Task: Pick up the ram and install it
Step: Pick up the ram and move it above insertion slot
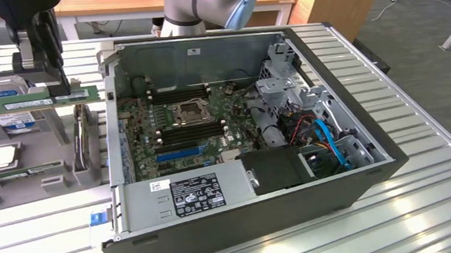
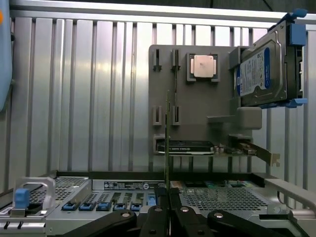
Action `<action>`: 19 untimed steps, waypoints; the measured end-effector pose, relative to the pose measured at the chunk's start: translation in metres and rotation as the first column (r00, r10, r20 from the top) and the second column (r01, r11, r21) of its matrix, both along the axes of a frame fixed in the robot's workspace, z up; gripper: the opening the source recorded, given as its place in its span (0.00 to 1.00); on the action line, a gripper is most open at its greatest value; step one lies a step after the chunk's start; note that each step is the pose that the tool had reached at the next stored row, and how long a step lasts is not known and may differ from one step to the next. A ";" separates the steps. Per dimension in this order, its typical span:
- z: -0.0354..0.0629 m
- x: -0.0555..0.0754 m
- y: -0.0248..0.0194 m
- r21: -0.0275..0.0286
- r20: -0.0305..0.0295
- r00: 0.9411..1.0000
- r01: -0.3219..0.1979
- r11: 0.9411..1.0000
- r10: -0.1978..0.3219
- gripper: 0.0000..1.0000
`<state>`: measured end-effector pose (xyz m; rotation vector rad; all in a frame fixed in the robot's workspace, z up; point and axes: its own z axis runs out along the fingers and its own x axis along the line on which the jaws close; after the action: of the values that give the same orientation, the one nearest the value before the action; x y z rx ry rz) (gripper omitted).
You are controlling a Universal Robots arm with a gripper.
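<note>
Above the tray (image 2: 197, 106), the hand (image 1: 43, 87) grips the labelled ram (image 1: 22, 103).

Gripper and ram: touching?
Touching. Wrist view: the gripper is clamped on the ram, seen edge-on, no gap on either side.

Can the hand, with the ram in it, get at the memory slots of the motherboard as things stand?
Probably yes: the hand holds the ram above the parts tray, the computer case is open, and nothing covers the memory slots.

Labels on the ram (image 1: 34, 101), hard drive (image 2: 254, 74) and power supply (image 1: 192, 195) are too small to read.
</note>
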<state>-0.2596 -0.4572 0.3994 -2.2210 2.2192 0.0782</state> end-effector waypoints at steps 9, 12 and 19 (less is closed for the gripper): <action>0.0000 0.011 0.0000 0.000 0.000 1.000 0.000 1.000 0.000 0.12; 0.0001 0.015 0.0000 0.000 0.000 1.000 0.000 1.000 0.000 0.12; 0.0000 0.024 0.0000 0.000 0.000 1.000 0.000 1.000 0.000 0.12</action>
<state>-0.2358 -0.4572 0.3995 -2.2209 2.2193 0.0782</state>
